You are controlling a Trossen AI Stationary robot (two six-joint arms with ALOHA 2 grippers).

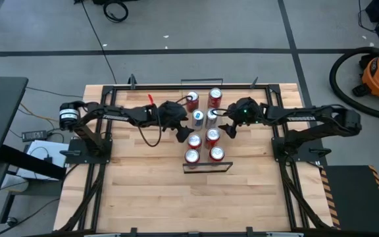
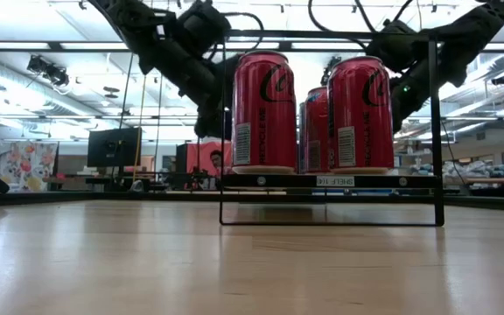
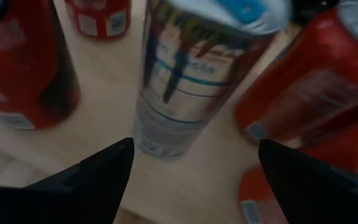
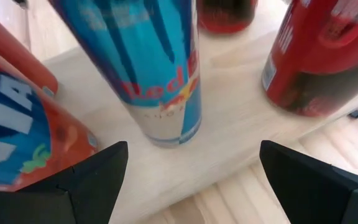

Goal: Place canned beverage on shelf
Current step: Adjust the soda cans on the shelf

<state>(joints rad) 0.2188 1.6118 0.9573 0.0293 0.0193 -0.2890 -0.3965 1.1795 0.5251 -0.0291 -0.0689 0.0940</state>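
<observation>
Blue-silver can (image 4: 148,68): "Red" lettering in red, partly cut off (brand name incomplete); small grey line beneath, unreadable. Orange can (image 4: 17,124) beside blue-silver can: large white letters on blue, only "A" clear. Red cans (image 2: 264,111) on shelf (image 2: 326,180): barcodes and vertical print, unreadable. Shelf front edge: small white label, unreadable.

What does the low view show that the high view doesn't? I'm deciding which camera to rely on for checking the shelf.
Only the low view shows the can labels side-on, the shelf's small front tag and the room behind. Only the high view shows all the can tops and both open grippers, left gripper and right gripper. Both show the shelf with two red cans in front.
</observation>
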